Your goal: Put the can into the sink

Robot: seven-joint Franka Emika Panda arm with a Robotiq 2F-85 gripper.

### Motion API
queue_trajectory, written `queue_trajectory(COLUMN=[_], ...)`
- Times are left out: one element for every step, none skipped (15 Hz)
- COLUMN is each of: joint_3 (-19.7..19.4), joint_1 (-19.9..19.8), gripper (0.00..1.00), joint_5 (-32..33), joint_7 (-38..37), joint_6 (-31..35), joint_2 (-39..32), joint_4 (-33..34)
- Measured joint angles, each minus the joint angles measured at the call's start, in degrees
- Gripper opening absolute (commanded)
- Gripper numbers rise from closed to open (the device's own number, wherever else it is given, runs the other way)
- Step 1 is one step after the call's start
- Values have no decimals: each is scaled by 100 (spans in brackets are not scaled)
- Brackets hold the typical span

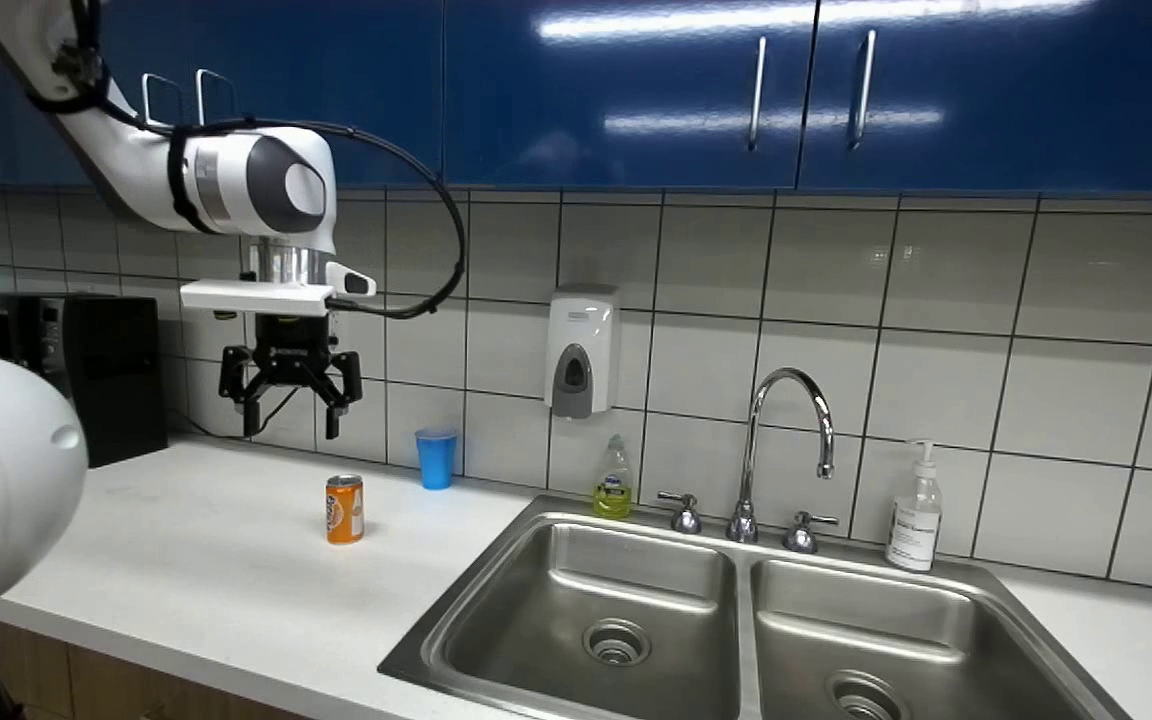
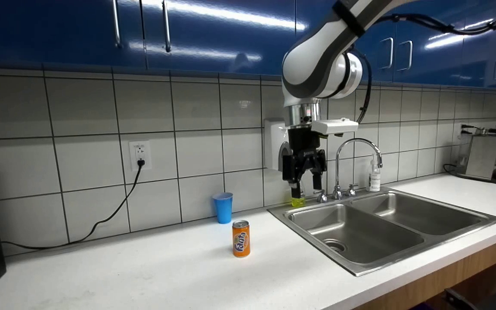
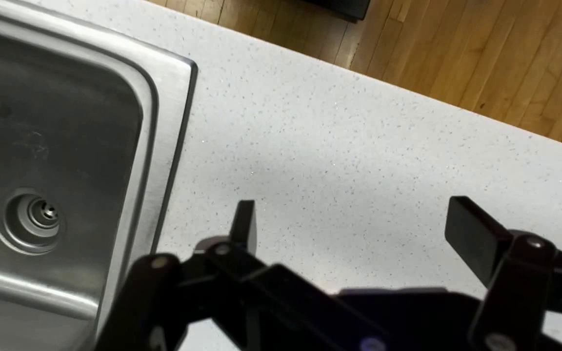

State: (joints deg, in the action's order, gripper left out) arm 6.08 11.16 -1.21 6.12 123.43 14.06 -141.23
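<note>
The can is a small orange can with a silver top, and it stands upright on the white counter in both exterior views (image 1: 344,512) (image 2: 241,239). It stands beside the sink, apart from its rim. The stainless double sink shows in both exterior views (image 1: 745,630) (image 2: 317,247); part of one basin and its rim (image 3: 166,112) show in the wrist view. My gripper is open and empty, pointing down well above the counter, in both exterior views (image 1: 292,420) (image 2: 306,187). In the wrist view, bare counter shows between its fingers (image 3: 351,219); the can is not visible there.
A blue cup (image 1: 436,459) stands behind the can near the tiled wall. A dish soap bottle (image 1: 613,485), the chrome faucet (image 1: 748,450) and a pump bottle (image 1: 915,520) line the sink's back edge. A black appliance (image 1: 101,370) stands at the counter's end. Blue cabinets (image 1: 626,100) hang above.
</note>
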Motion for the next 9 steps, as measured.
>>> queue_trajectory(joint_3=[-7,-15,-21,-23,-23,-23,-22,-19,-10], joint_1=[-5,-12,-20,-30,-38,-42,-43,-42,-42], gripper=[100,100,100,100,100,100,100,100,100], joint_5=[0,0,0,0,0,4,7,11,19], joint_7=[35,81,129,168,202,221,244,267,293], joint_6=[142,261,349,426,485,521,547,575,615], joint_2=[-195,-385,-553,-704,-855,-994,-1150,-1308,-1478], joint_4=[32,58,82,104,130,163,213,273,352])
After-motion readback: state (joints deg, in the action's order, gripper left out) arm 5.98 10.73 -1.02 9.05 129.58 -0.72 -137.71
